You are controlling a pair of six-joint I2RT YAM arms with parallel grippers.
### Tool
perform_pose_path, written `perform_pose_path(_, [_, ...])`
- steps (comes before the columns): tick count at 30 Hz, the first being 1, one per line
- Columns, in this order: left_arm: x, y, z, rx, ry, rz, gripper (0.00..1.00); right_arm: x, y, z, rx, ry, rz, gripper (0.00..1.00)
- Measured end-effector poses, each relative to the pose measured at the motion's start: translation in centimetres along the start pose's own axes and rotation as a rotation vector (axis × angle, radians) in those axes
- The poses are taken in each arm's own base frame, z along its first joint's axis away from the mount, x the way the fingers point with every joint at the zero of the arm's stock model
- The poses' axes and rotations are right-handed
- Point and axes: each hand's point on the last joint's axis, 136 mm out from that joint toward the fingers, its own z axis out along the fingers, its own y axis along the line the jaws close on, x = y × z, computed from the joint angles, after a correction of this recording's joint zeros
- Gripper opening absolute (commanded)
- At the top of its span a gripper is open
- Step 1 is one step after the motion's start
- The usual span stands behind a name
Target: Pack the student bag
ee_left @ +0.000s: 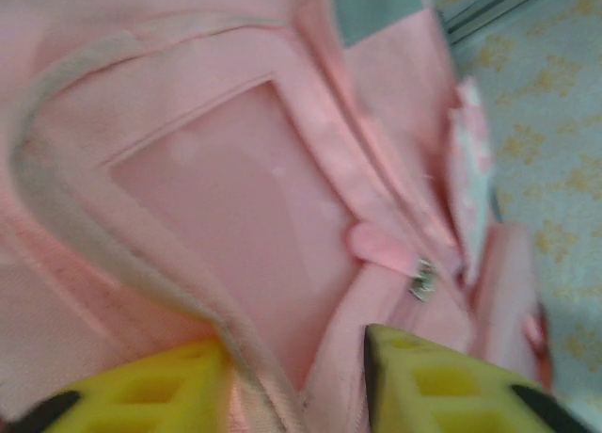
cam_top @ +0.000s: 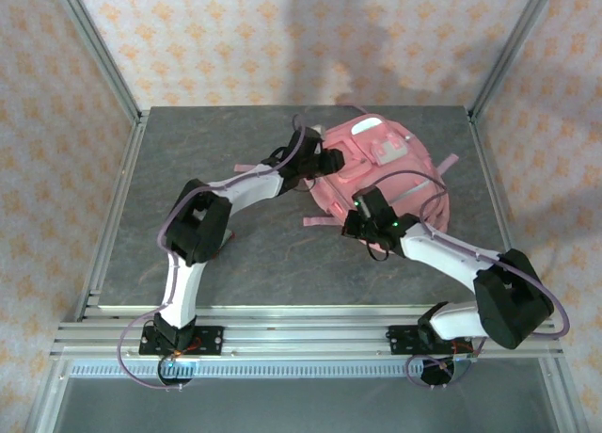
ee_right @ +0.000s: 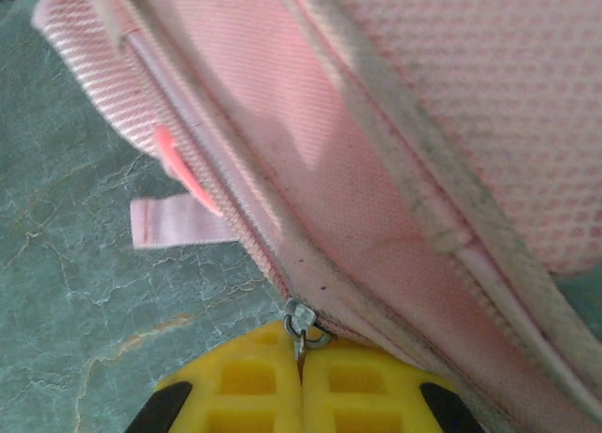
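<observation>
Nearest the lens, at 6 o'clock of the right wrist view: right claw (ee_right: 301, 350), yellow fingers pressed together and clamped on a small metal zip pull (ee_right: 301, 320). From the pull toward 11 o'clock, a grey-edged zip seam along the pink mesh of the student bag (ee_right: 376, 151). At 9 o'clock of that view, a loose pink strap end (ee_right: 179, 221) lying flat on the grey-green marbled worktop (ee_right: 66, 311).

At 6 o'clock of the left wrist view: left claw (ee_left: 296, 346), fingers apart. Grey trim (ee_left: 103, 245) and pink fabric run down into the gap, not visibly pinched. A small metal zip slider just beyond the right-hand finger, toward 1 o'clock. Corner of a teal patch (ee_left: 376, 5) at 12 o'clock.

From overhead: student bag (cam_top: 414, 184) lying front-up at about 1 o'clock of the worktop (cam_top: 263, 254), with teal and white patches toward its 12 o'clock end. Left claw (cam_top: 324, 160) against the bag's 9 o'clock edge, right claw (cam_top: 356, 218) at its 7 o'clock edge.

Inside of the bag hidden, so contents cannot be told. Any writing on the patches too small to read.
</observation>
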Motion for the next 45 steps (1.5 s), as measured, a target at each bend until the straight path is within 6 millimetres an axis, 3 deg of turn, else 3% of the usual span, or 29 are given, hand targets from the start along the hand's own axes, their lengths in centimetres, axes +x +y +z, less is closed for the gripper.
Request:
perform_pose_path(1, [0.3, 0.6, 0.6, -0.013, 0.005, 0.009, 0.0, 0.0, -0.1, -0.1, 0.004, -0.002, 0.003, 0.0])
perform_pose_path(5, [2.0, 1.2, 1.3, -0.022, 0.031, 0.023, 0.0, 0.8, -0.7, -0.5, 0.013, 0.008, 0.006, 0.0])
perform_pose_path(11, [2.9, 1.4, 0.3, 0.022, 0.017, 0.013, 0.0, 1.4, -0.5, -0.4, 0.008, 0.043, 0.026, 0.0])
perform_pose_path(18, [1.5, 2.2, -1.1, 0.069, -0.05, -0.062, 0.0, 1.8, 2.6, 3.3, 0.028, 0.195, 0.015, 0.0])
perform_pose_path(21, [1.0, 2.8, -1.5, 0.074, -0.071, -0.087, 0.0, 1.9, 4.0, 3.6, 0.009, 0.202, -0.003, 0.0])
perform_pose_path(25, [1.0, 3.2, -2.5, 0.069, -0.086, -0.097, 0.0, 1.9, 4.3, 3.0, -0.006, 0.198, -0.009, 0.0])
perform_pose_path(31, [2.8, 5.5, -7.5, 0.032, -0.082, -0.143, 0.0, 2.4, 3.1, 0.0, -0.025, 0.148, -0.014, 0.0])
perform_pose_path(36, [6.3, 6.4, -12.0, 0.009, -0.044, -0.148, 0.0, 1.3, -0.1, -1.8, 0.021, 0.045, 0.027, 0.0])
perform_pose_path(41, [9.7, 5.7, -13.7, 0.02, -0.004, -0.156, 0.0, -0.4, -2.6, -1.5, 0.098, -0.019, 0.07, 0.0])
perform_pose_path(44, [10.5, 5.0, -13.9, 0.025, 0.011, -0.165, 0.0, -0.7, -3.1, -0.8, 0.131, -0.016, 0.065, 0.0])
perform_pose_path(45, [10.4, 4.7, -13.9, 0.026, 0.013, -0.167, 0.04, -0.8, -3.1, -0.6, 0.138, -0.012, 0.059, 0.0])
